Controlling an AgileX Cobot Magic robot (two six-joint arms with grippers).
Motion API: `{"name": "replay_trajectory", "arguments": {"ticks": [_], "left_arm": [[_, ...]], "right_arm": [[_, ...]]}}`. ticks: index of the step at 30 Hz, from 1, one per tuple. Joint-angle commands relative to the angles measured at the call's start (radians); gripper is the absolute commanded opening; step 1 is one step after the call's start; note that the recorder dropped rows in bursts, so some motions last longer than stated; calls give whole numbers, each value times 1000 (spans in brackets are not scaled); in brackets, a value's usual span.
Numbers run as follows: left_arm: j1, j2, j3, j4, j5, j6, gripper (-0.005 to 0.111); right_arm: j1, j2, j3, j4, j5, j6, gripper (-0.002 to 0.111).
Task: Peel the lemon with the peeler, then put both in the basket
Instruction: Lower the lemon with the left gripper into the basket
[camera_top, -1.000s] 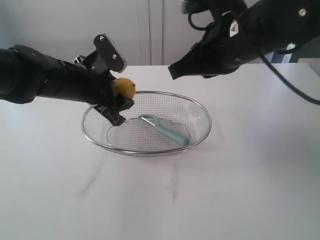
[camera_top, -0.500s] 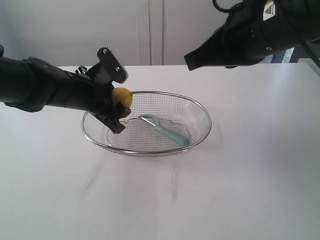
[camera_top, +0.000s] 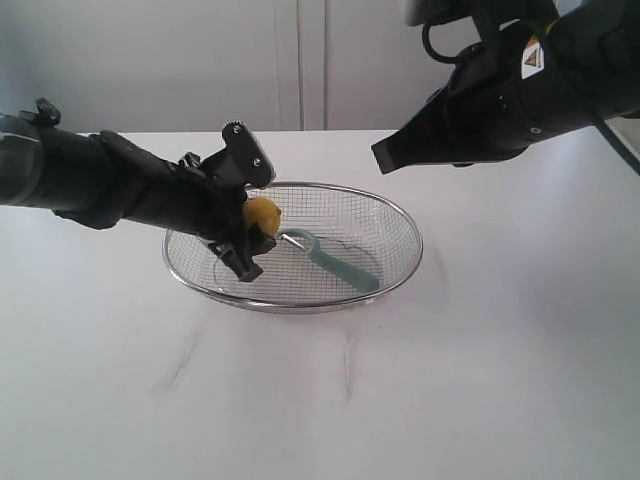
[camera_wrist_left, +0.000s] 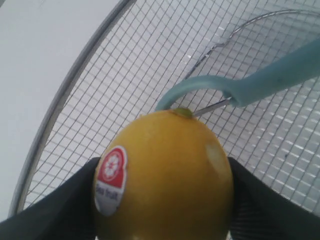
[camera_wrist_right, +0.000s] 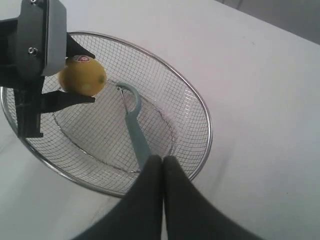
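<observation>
The yellow lemon (camera_top: 262, 215) with its red-and-white sticker (camera_wrist_left: 110, 175) sits between the fingers of my left gripper (camera_top: 254, 229), which is shut on it and holds it low inside the left part of the wire basket (camera_top: 400, 215). From the right wrist I see the same lemon (camera_wrist_right: 82, 76) over the mesh. The teal peeler (camera_top: 335, 262) lies on the basket floor, its hooked head (camera_wrist_left: 192, 87) just beyond the lemon. My right gripper (camera_top: 380, 158) hangs high above the basket's far right side, fingers (camera_wrist_right: 152, 165) pressed together with nothing between them.
The basket (camera_wrist_right: 202, 117) rests on a white tabletop (camera_top: 480, 360) with faint grey marks in front of it. A pale wall with a vertical seam (camera_top: 300, 60) stands behind the table.
My left gripper has carried the lemon right and down, from above the basket's left rim into the basket near the peeler head. The right arm has shifted slightly.
</observation>
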Motion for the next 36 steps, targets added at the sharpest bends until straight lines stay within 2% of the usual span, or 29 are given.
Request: {"name": "replay_trajectory", "arguments": {"ticks": [1,6,11,15,18,21,25,36], "left_arm": [[-4,2,-32,-10,60,-57,0],[5,2,-41,-10,95,-123,0],[96,8,-104,63,297,-275,0],[148,8,-179,269,474,-471,0],[145,13,-228,469,529,-622,0],[135,40,-271,533,576,-683,0],[126,75,-301,535,591,-690,0],[99,142,-312,537,526,-702,3]], "right_arm": [[1,-4,3,-6,-14,-7,0],[1,-4,3,-6,-12,-7,0],[1,-4,3,-6,-12,-7,0],[1,-4,3,-6,-10,-7,0],[1,-4,3,-6,-17,-7,0],[1,-4,3,-4,-26,-7,0],[1,-4,3,0,-25,-7,0],[1,-4,3,0,-6,-7,0]]}}
